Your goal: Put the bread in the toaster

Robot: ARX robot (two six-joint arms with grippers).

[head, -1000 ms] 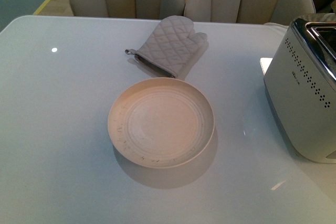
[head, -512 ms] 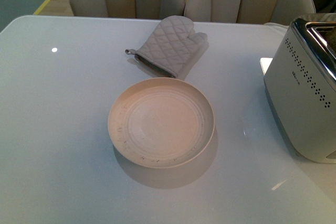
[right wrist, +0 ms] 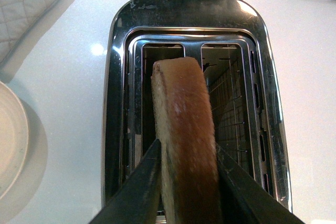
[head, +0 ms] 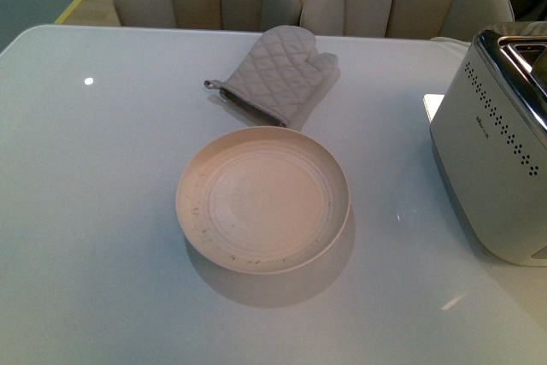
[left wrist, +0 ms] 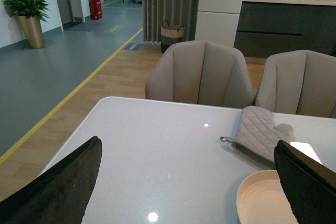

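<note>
Golden-crusted bread (right wrist: 184, 145) is hanging edge-on above the toaster (right wrist: 118, 103) at the surface's (head: 102, 211) right edge, clamped in the right hand (right wrist: 186, 190); the left hand's fingers (left wrist: 58, 187) are standing apart, holding nothing. The insertion step is proceeding, apparently; next, centring over one slot and lowering straight.

Glossy white table in an open office-like room

Two beige upholstered chairs (left wrist: 199, 74) are standing at the far edge of the glossy white table (head: 102, 211); a yellow floor line (left wrist: 73, 95) is running past a potted green plant (left wrist: 26, 17).
</note>
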